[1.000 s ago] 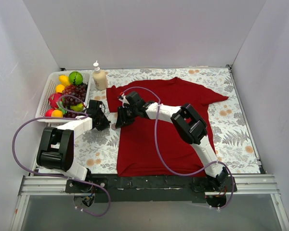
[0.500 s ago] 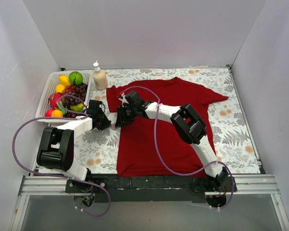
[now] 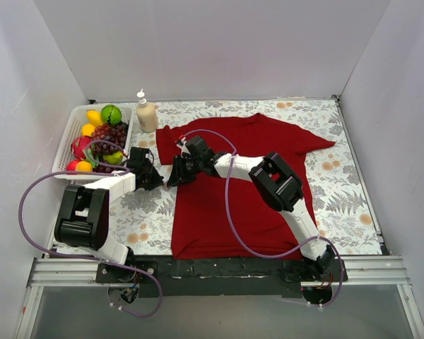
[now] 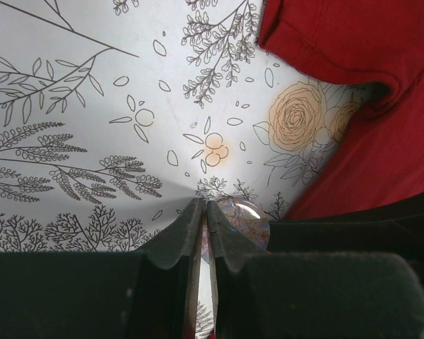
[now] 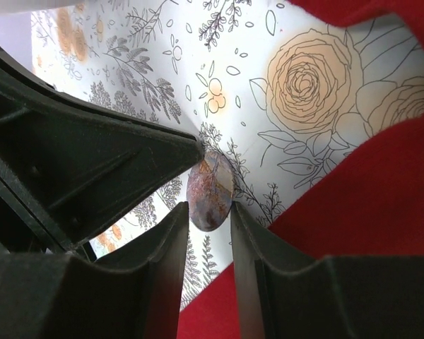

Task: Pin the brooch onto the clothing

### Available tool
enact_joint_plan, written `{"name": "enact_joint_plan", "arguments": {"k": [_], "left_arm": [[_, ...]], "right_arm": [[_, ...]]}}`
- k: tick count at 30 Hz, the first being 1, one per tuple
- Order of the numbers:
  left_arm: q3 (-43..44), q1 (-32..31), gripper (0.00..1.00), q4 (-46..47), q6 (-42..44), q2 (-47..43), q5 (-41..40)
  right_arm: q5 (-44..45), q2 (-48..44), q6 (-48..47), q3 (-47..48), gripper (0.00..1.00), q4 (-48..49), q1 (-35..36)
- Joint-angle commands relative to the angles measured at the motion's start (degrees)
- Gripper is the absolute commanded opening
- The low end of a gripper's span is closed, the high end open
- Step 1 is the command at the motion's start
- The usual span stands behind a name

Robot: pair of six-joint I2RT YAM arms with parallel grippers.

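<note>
brooch (image 5: pixel 210 189) clear in wrist views, hidden from top

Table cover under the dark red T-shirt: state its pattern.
White table cover, black line-drawn ferns, pale orange roses; clearest in left wrist view.

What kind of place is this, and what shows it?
Probably a robot test bench: white walls box in a table, two robot arms are bolted at its near edge, with props like a fruit basket and red shirt.

The left claw (image 3: pixel 157 182) and right claw (image 3: pixel 172 181) sit close together at the shirt's (image 3: pixel 240 198) edge. The basket (image 3: pixel 65 145) and bottle (image 3: pixel 146 114) stand on the counter (image 3: pixel 343 183) beside the shirt.
</note>
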Motion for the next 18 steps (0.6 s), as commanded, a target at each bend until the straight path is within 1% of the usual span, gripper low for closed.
{"name": "enact_joint_plan", "arguments": {"k": [1, 4, 5, 7, 8, 10, 11, 14, 17, 18], "left_arm": [[-1.98, 0.07, 0.07, -2.1, 0.38, 1.42, 1.13], [-2.07, 0.15, 0.07, -2.01, 0.47, 1.33, 1.13], [-2.07, 0.07, 0.07, -2.09, 0.47, 1.33, 1.31], [-2.25, 0.15, 0.07, -2.01, 0.47, 0.98, 1.49], [-2.34, 0.15, 0.07, -1.92, 0.39, 0.9, 1.57], [-2.16, 0.15, 0.07, -2.01, 0.65, 0.37, 1.49], [-2.16, 0.07, 0.08, -2.01, 0.74, 0.19, 1.4], [-1.55, 0.15, 0.11, -2.71, 0.91, -1.38, 0.96], [-0.15, 0.15, 0.15, -4.28, 1.17, -4.1, 0.34], [0.38, 0.15, 0.19, -4.9, 1.26, -4.99, 0.43]], "right_arm": [[2.34, -0.23, 3.27, -4.63, 0.37, 4.12, -0.36], [2.43, -0.76, 4.59, -6.56, 0.32, 6.67, -0.89], [2.43, -0.85, 4.77, -6.91, 0.28, 7.11, -0.89], [2.17, -0.85, 5.47, -7.53, 0.25, 7.99, -0.98], [1.99, -0.85, 5.65, -7.71, 0.18, 8.6, -1.16], [1.55, -0.85, 5.82, -7.89, 0.12, 9.31, -1.16], [1.38, -0.85, 5.82, -7.97, 0.06, 9.57, -1.16], [0.68, -1.46, 5.56, -8.32, 0.01, 10.19, -1.25], [0.23, -3.04, 5.12, -9.46, 0.01, 11.07, -1.77], [0.32, -3.57, 4.34, -9.73, 0.01, 11.07, -1.95]]}}
